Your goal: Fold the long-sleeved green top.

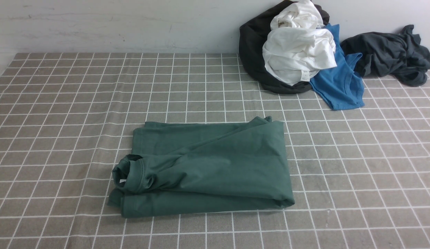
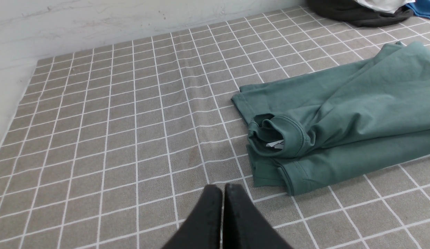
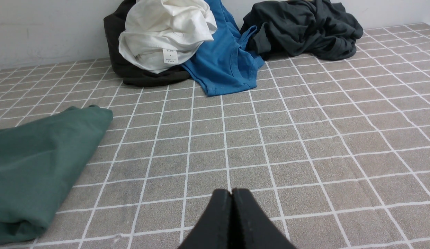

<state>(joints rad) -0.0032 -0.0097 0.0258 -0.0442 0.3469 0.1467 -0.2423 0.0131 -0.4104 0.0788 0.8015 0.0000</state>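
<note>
The green long-sleeved top [image 1: 215, 166] lies folded into a rough rectangle in the middle of the checked tablecloth, its ribbed neck [image 1: 132, 173] bunched at the left end. The left wrist view shows the top [image 2: 357, 114] with a white label inside the collar. In the right wrist view only one folded end of the top [image 3: 38, 162] appears. My left gripper [image 2: 223, 188] is shut and empty, above the cloth a short way from the collar. My right gripper [image 3: 231, 192] is shut and empty over bare cloth, apart from the top. Neither arm appears in the front view.
A heap of clothes sits at the back right against the wall: a black garment [image 1: 256, 45], a white one [image 1: 298, 52], a bright blue t-shirt [image 1: 339, 86] and a dark grey garment [image 1: 391, 52]. The tablecloth [image 1: 62, 121] ends at a white wall.
</note>
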